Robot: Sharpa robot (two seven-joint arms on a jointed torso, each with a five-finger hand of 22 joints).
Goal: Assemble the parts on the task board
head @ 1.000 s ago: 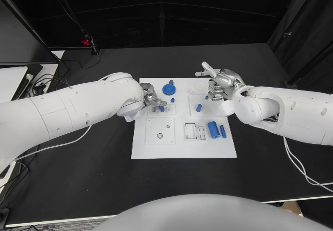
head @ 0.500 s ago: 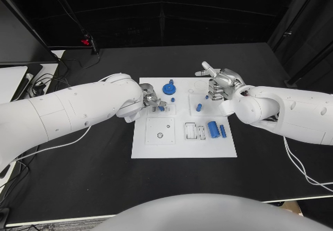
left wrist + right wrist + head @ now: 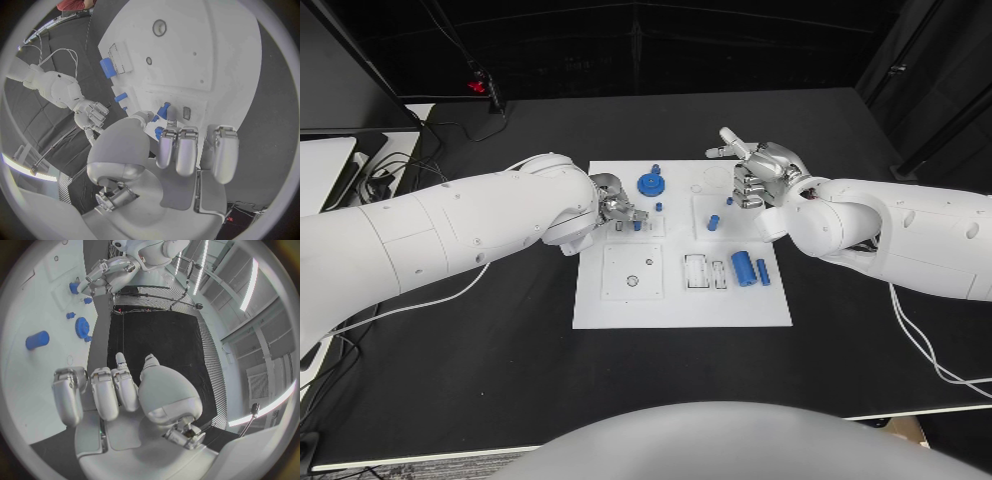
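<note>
The white task board [image 3: 682,300] lay mid-frame; a blue gear [image 3: 651,184] stood near its top edge, two blue cylinders [image 3: 744,269] at centre-right.

One task board [image 3: 678,300], two hands, several small blue parts [image 3: 744,268]

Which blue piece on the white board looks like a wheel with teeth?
The blue gear, near the task board's far edge, beside the left hand. It is round and toothed; the two blue cylinders nearer the robot are plain, smooth tubes.
</note>
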